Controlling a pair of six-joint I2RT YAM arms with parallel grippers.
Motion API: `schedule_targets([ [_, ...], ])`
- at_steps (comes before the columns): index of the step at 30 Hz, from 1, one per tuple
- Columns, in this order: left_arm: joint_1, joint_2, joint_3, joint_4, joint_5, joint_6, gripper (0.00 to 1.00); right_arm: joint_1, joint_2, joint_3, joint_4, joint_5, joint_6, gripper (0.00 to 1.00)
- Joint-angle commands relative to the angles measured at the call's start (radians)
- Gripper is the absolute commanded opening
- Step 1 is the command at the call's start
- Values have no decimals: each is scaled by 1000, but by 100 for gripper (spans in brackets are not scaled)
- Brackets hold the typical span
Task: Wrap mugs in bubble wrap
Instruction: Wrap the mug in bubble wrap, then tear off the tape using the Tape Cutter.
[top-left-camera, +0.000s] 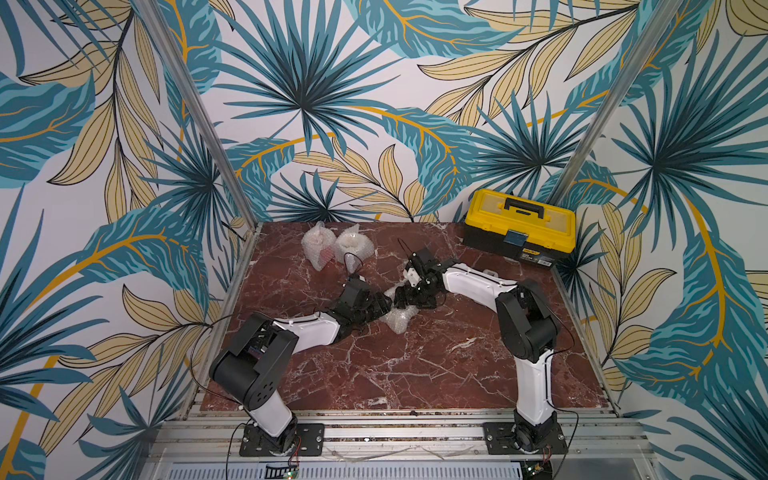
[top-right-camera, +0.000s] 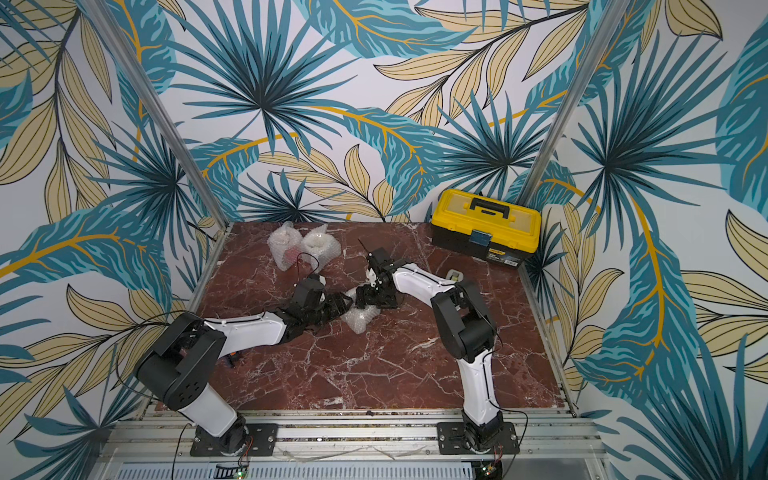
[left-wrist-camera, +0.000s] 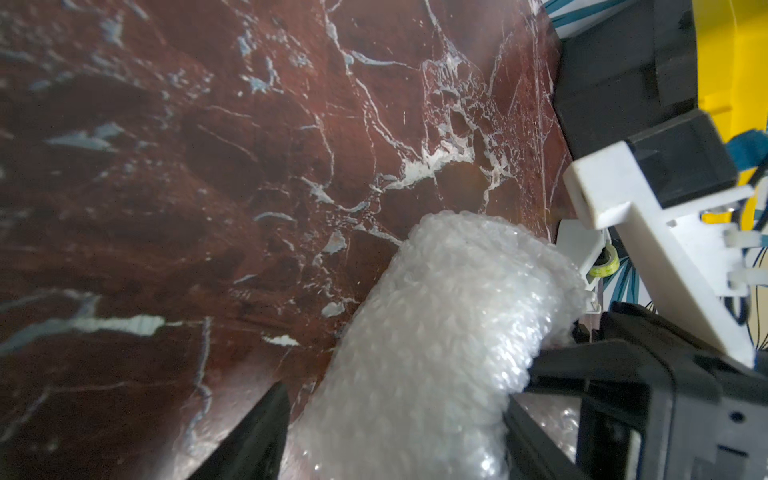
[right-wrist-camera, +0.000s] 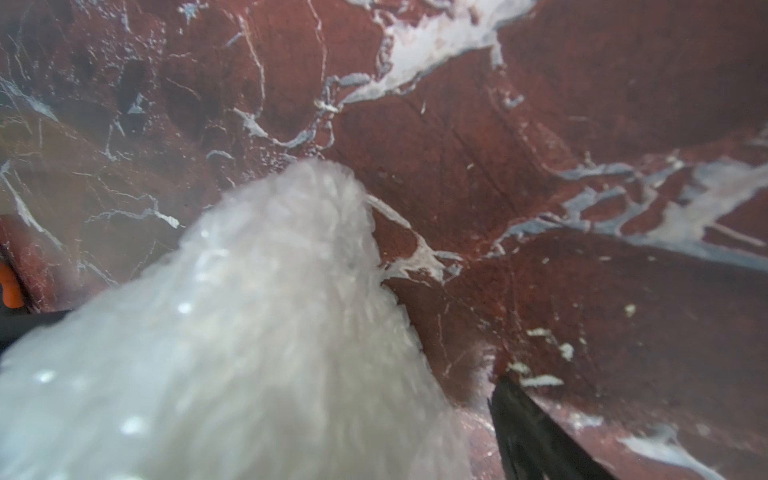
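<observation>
Marble table (top-left-camera: 415, 365) | yellow toolbox (top-left-camera: 519, 226) | label (top-left-camera: 536, 254) unreadable | bubble-wrap bundle (top-left-camera: 397, 321)

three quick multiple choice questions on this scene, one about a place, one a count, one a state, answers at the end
1. Where on the table is the yellow toolbox?
a) near left corner
b) far right corner
c) centre

2. How many bubble-wrap bundles lie on it?
a) one
b) five
c) three

3. The toolbox lid is:
a) shut
b) propped open
c) taken off

Answers:
1 b: the box stands against the back wall beside the right post.
2 c: two sit side by side at the back and one in the middle.
3 a: the lid sits flat on the box in both top views.
</observation>
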Motion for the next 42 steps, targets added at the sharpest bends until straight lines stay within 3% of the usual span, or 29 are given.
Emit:
schedule_targets([
  [1,-3,-6,-4,-105,-29,20,74,36,67,-57,-134,64,-3,85],
  [8,-8,35,2,-106,-30,24,74,34,47,-60,-122,28,8,85],
  [12,-8,107,9,-118,-30,5,68,32,-17,-60,-99,3,8,85],
  [21,-8,120,-18,-118,-28,2,57,-51,-407,-229,121,67,41,85],
  [26,-8,123,-6,-118,-8,18,56,-215,-588,-467,286,159,102,85],
  [30,-8,135,4,-117,7,41,56,-406,-656,-588,379,121,158,82],
  [35,-8,154,24,-118,35,78,56,-614,-601,-629,496,-89,233,66],
  [42,-8,173,58,-127,66,121,56,-733,-431,-572,553,-213,275,49],
])
